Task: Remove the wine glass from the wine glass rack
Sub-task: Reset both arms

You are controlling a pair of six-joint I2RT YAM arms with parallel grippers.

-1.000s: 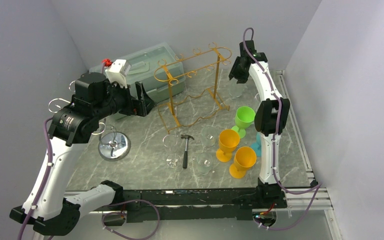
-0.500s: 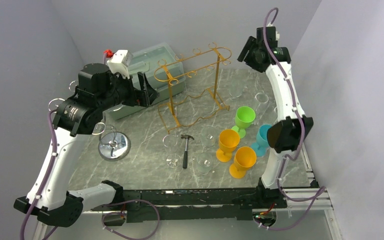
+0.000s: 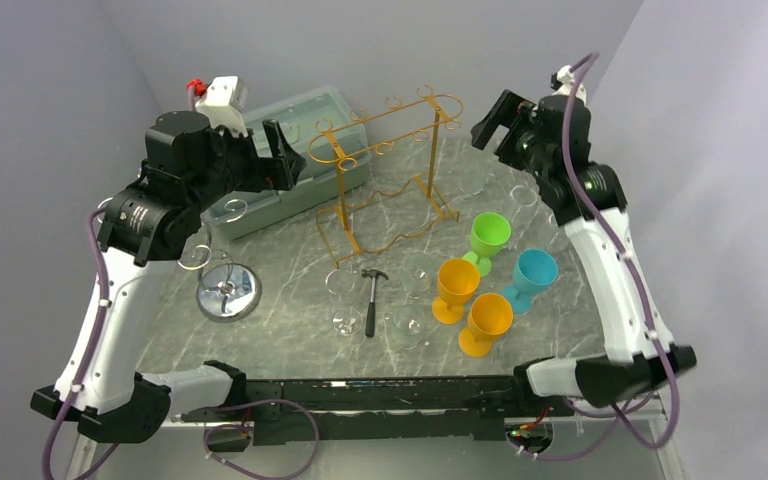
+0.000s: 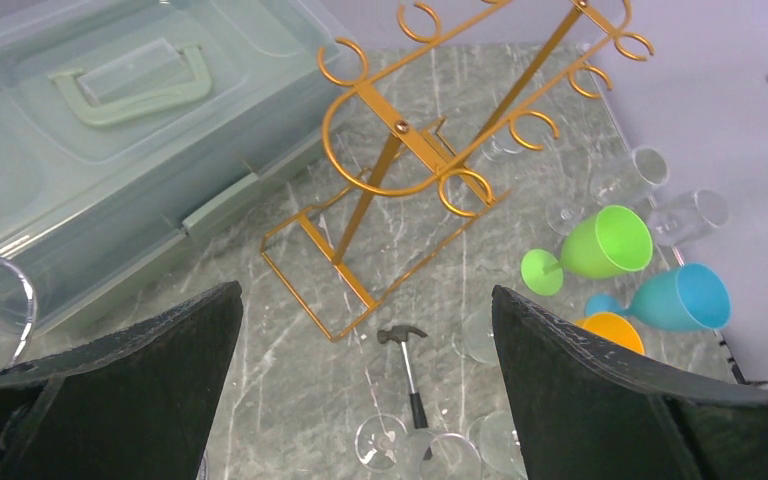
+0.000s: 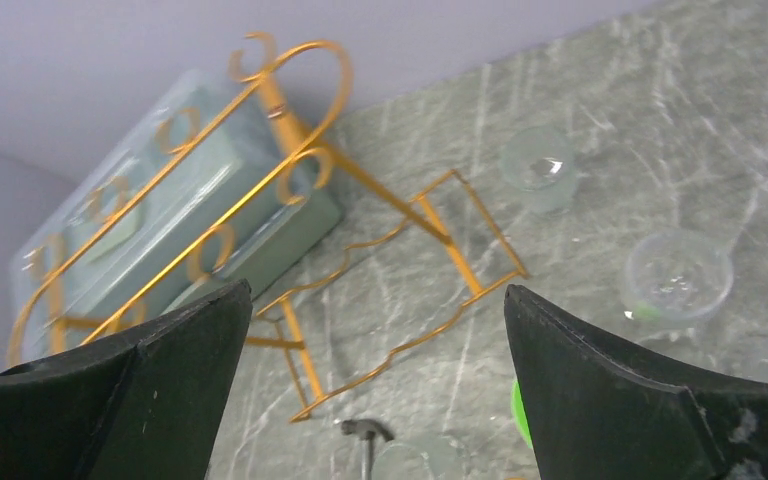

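My right claw point(image 3: 488, 124) gapes wide & empty, high over far right; left claw point(image 3: 284, 158) wide too. Hooks on rack point(image 3: 431, 160) look bare, and a clear wine glass point(image 5: 538, 168) stands on table point(image 3: 290, 250) just right of it, so I judge the release done. Next: pull arm back w/o clipping rack.

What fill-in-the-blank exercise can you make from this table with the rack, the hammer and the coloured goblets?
1. Next to the green goblet stand ___ orange goblets.
2. The goblet farthest right is coloured ___.
3. The hammer lies with its head pointing ___ the wine glass rack.
4. The left fingers and right fingers are both ___.
Missing words: two; blue; toward; open.
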